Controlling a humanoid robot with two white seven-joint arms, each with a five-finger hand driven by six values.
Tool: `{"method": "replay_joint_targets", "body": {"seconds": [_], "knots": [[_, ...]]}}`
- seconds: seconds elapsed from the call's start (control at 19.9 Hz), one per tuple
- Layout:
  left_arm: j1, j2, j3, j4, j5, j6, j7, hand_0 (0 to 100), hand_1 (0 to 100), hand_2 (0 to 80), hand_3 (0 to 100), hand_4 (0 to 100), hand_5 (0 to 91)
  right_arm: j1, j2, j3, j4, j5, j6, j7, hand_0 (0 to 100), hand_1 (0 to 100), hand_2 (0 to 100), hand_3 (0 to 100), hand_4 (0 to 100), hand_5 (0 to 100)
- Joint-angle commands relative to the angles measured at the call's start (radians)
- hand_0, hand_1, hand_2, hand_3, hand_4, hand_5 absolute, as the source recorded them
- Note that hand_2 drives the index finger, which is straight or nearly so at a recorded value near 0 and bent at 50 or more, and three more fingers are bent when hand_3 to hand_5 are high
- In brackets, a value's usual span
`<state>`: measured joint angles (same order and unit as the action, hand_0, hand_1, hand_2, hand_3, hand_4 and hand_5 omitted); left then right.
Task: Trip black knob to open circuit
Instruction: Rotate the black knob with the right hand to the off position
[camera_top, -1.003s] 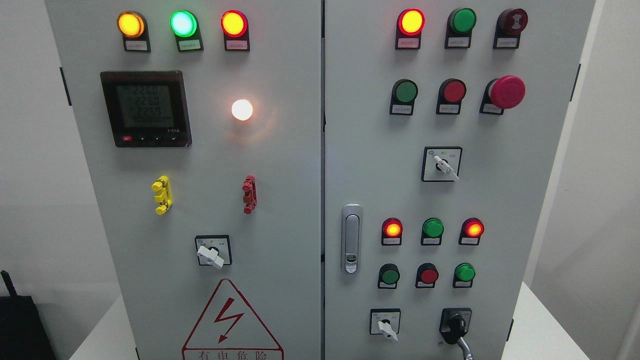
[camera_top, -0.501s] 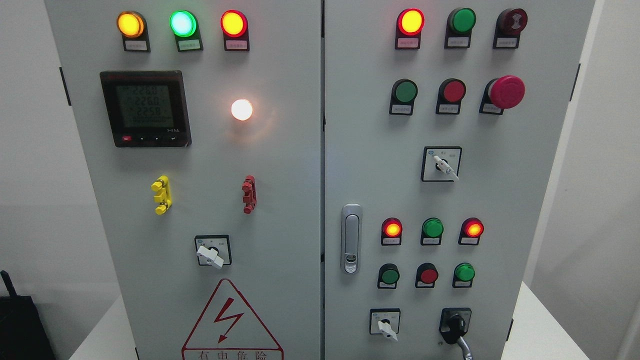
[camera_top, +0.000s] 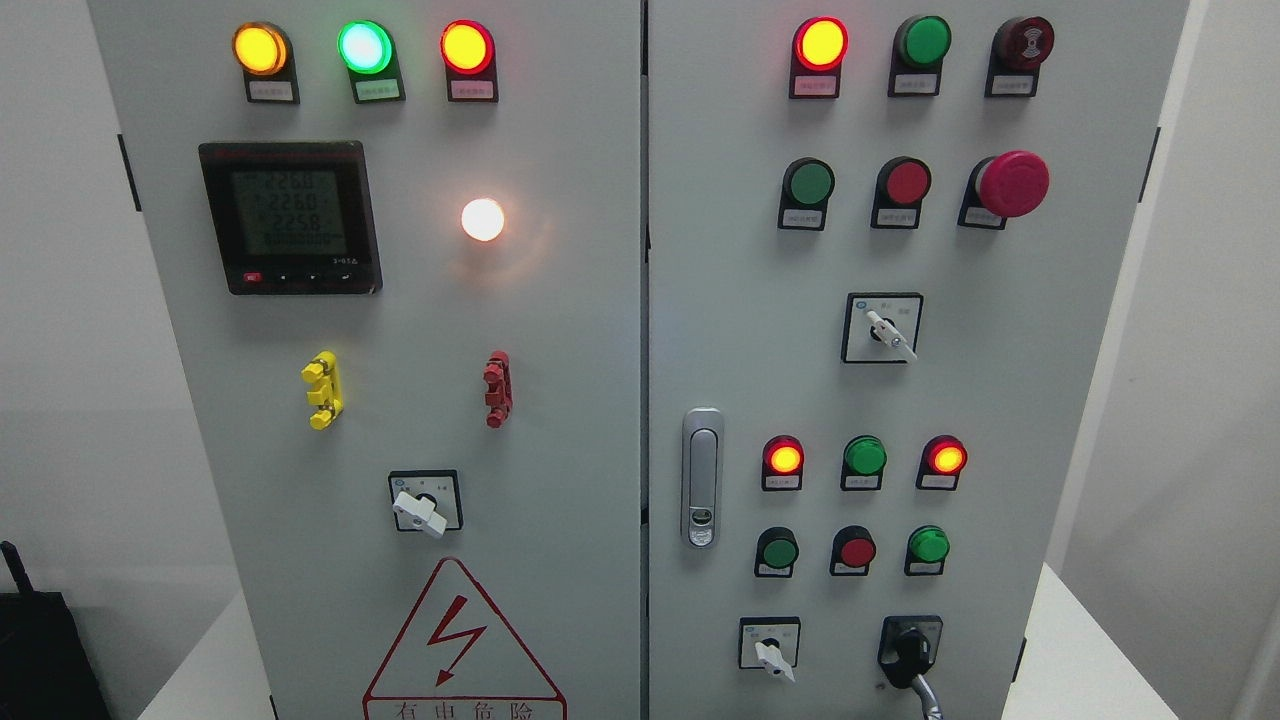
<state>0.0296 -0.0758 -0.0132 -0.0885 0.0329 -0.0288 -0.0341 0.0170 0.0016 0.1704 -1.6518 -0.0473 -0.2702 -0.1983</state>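
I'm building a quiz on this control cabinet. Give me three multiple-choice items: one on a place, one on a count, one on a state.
1. Where is the black knob?
A. top left of the left door
B. bottom right of the right door
C. beside the meter

2. How many white-handled selector switches show?
A. one
B. three
C. five

3. What state is the white lamp?
A. lit
B. dark
C. covered

Answers:
1 B, it sits right of the lowest selector switch.
2 B, one on the left door, two on the right, the upper here.
3 A, it glows on the panel.
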Motion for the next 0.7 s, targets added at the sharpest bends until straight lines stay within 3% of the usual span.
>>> {"method": "replay_joint_targets", "body": {"seconds": [0.0,0.65], "knots": [[0.000,-0.001,0.001,0.001,0.002,0.001,0.000,12,39,0.0,0,0,0.0,-0.026,0.006,0.041,-0.032,0.007,-0.027,0.028,80,86,0,100,96,86],[0.000,-0.001,0.001,0.001,0.002,0.001,0.000,12,39,0.0,0,0,0.0,-0.025,0.006,0.041,-0.043,0.007,-0.029,0.028,80,87,0,100,96,86]]}}
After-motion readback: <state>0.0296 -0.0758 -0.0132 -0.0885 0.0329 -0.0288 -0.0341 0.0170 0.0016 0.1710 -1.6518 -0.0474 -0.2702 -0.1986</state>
